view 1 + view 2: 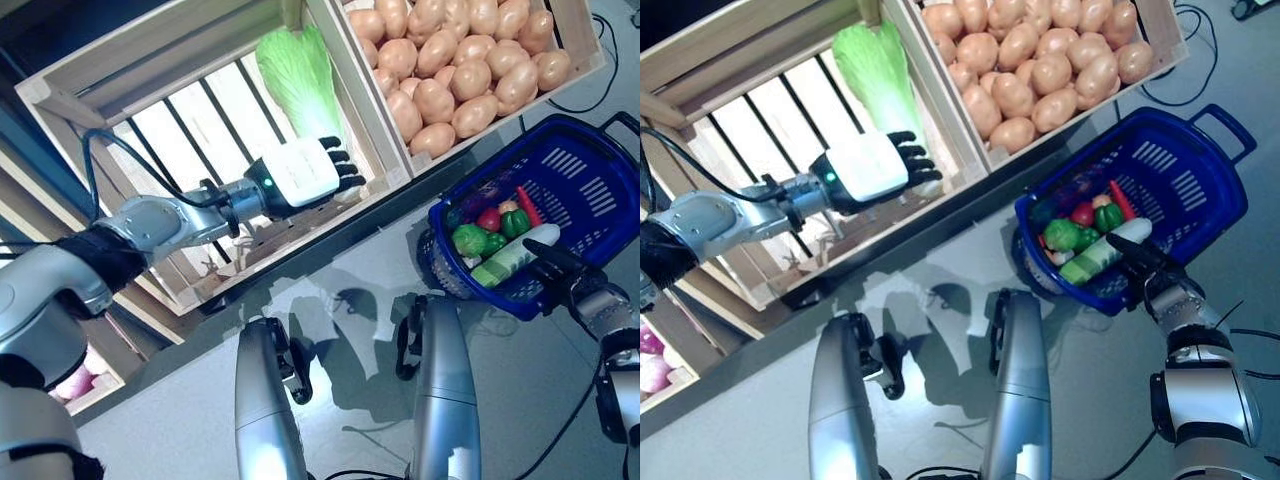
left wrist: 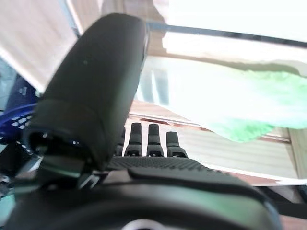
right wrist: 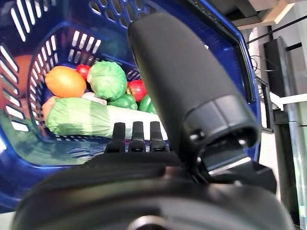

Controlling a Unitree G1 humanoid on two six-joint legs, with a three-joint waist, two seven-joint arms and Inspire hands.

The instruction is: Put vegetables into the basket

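Note:
My left hand reaches into the slatted wooden crate with its fingers straight, just below a pale green napa cabbage that lies in the crate; the cabbage also shows in the left wrist view, apart from the fingers. The blue basket stands on the floor at the right and holds a napa cabbage, a green round cabbage, an orange fruit-like vegetable, red and green peppers. My right hand waits open at the basket's near rim.
A second wooden crate heaped with potatoes stands above the basket. Another crate, with pink-and-white onion-like vegetables, shows at the bottom left. Grey floor lies between the stand and the basket.

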